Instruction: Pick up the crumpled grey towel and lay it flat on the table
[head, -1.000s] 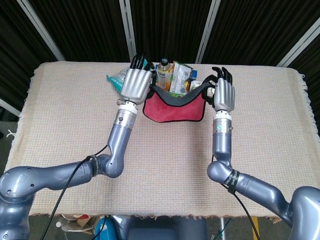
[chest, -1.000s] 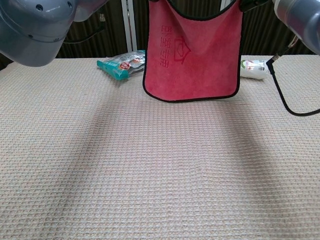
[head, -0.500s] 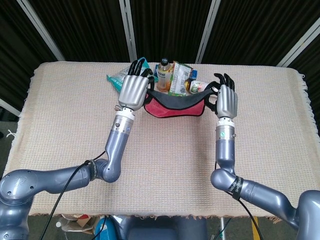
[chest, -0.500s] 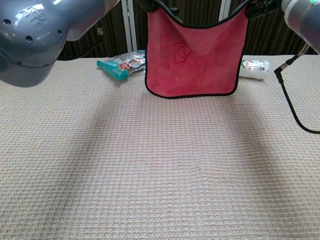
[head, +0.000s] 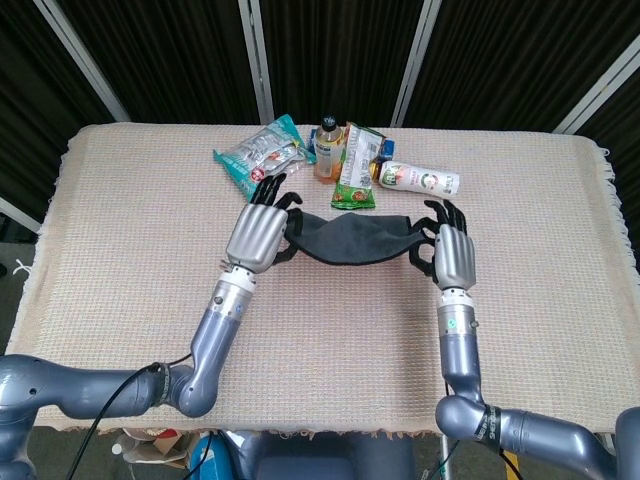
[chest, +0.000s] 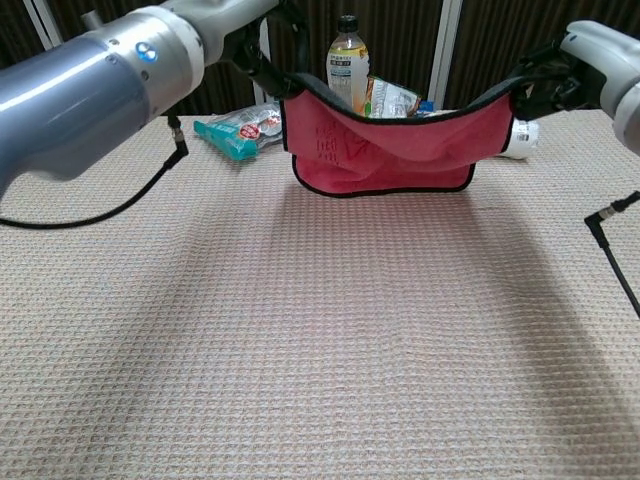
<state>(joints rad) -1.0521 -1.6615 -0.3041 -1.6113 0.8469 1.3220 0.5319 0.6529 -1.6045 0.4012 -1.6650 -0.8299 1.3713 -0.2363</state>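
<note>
Head view: left hand (head: 258, 232), right hand (head: 452, 254) backs up, each pinching towel (head: 348, 238) corner, cloth sagging between

Towel (head: 350, 238) (grey above, red beneath, black-edged) is held stretched by two corners, sagging over the table (head: 130, 230).

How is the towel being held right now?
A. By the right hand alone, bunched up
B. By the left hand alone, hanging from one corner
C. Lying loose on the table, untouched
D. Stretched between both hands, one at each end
D: the left hand grips one end of the towel and the right hand grips the other, so it sags between them; the chest view shows its lower edge about at the table.
</note>
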